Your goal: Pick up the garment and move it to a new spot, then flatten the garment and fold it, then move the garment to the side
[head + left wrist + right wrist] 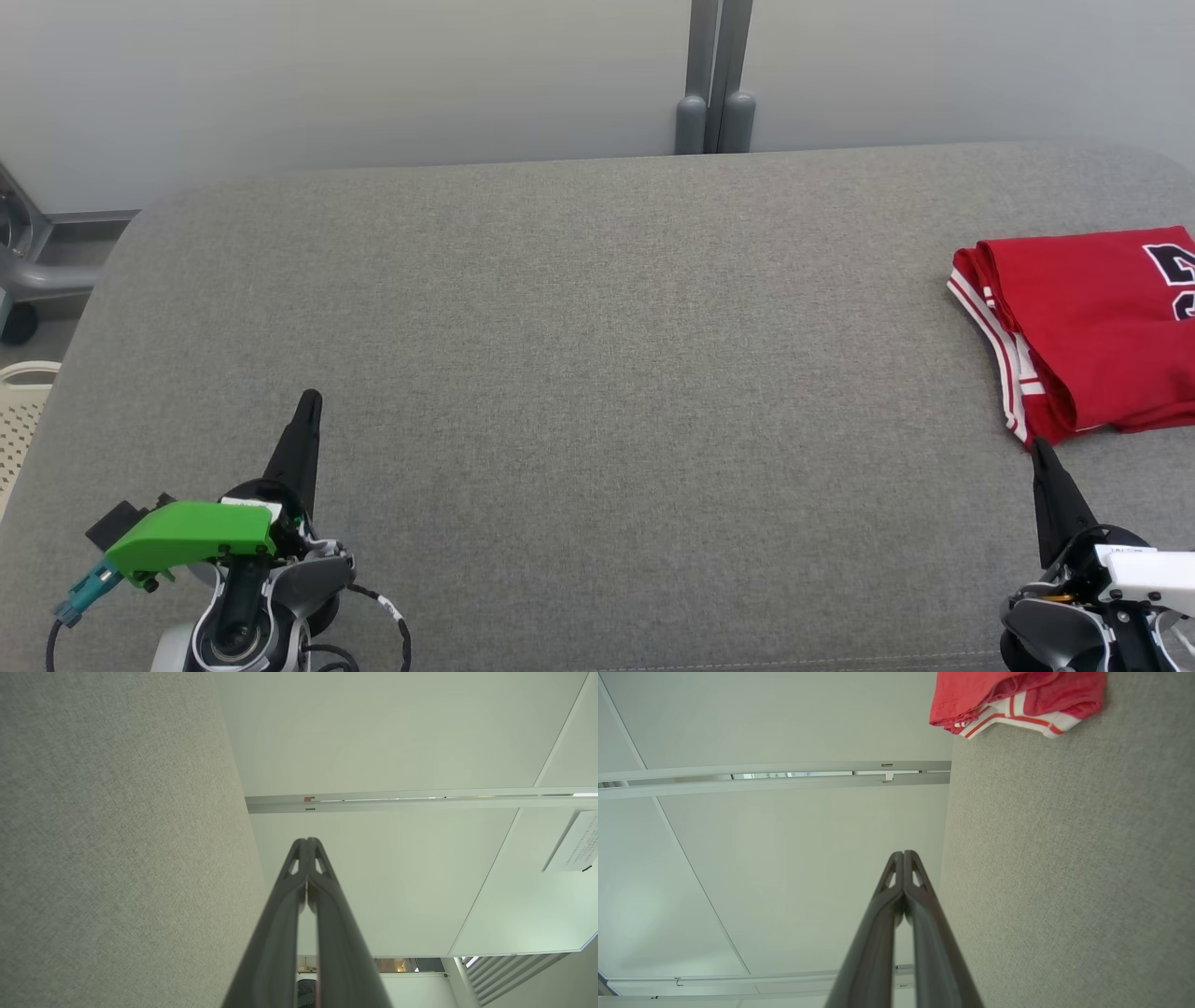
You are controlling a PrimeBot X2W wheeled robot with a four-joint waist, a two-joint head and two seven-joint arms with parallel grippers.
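The folded red shirt (1092, 327) lies at 3 o'clock on the grey table (597, 373), with the left gripper (308, 399) at 7 and the right gripper (1038, 448) at 5 both pressed together.

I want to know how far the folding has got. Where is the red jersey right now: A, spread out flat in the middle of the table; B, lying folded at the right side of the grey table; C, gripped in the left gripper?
B: the red jersey lies folded in layers at the right side of the grey table.
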